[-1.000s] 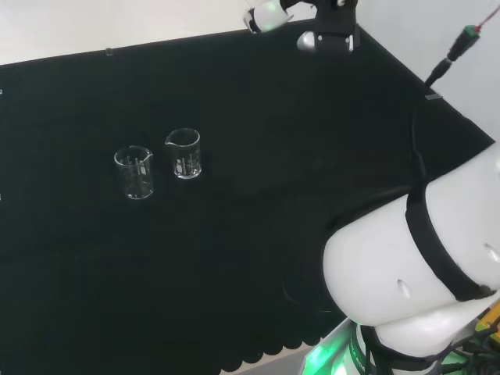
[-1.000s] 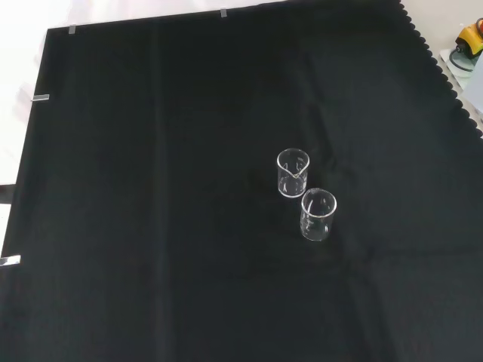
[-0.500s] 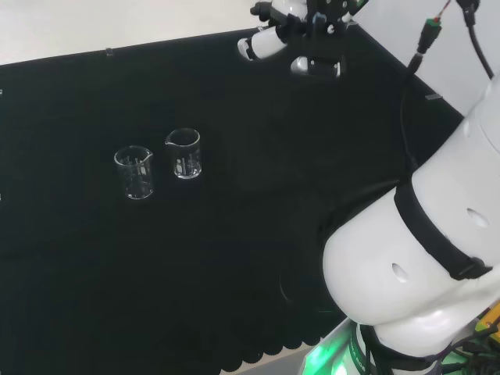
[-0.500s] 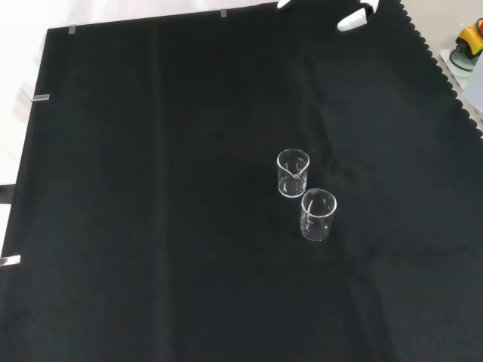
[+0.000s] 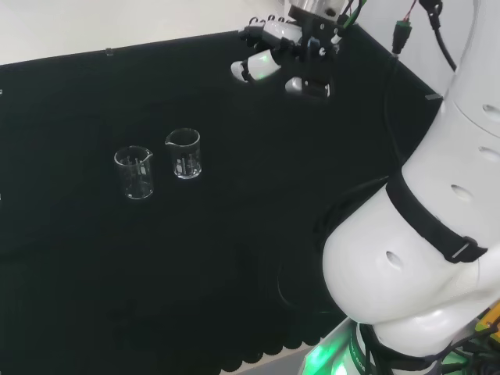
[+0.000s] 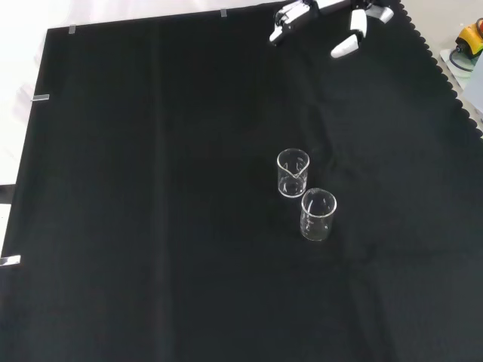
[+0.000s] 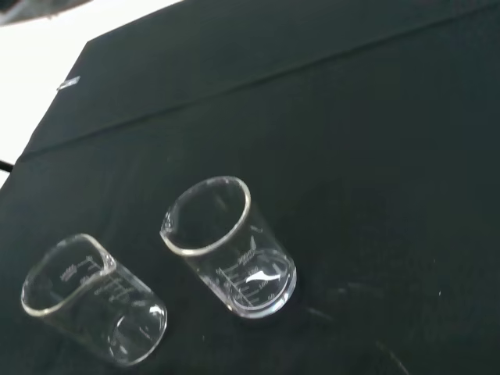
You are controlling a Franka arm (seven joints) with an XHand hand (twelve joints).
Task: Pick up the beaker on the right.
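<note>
Two small clear glass beakers stand upright and close together on the black cloth. In the head view the right beaker point(image 5: 184, 153) sits a little farther back than the left beaker point(image 5: 134, 172). In the front view they stand one behind the other, the far beaker point(image 6: 293, 173) and the near beaker point(image 6: 318, 214). The hand point(image 5: 275, 56) hovers above the cloth well to the right of them in the head view, fingers spread and holding nothing. The front view has the hand point(image 6: 349, 39) at the top edge. Both beakers show from the wrist, one point(image 7: 230, 246) beside the other point(image 7: 94, 301).
The arm's own big white link point(image 5: 414, 258) takes up the lower right of the head view. The black cloth point(image 6: 151, 188) has a scalloped edge point(image 6: 445, 68) at the front view's right. Small tabs point(image 6: 41, 98) pin its left side.
The hand has come down and moved left in the head view, toward the beakers, and now reaches into the front view's top. The beakers have not moved.
</note>
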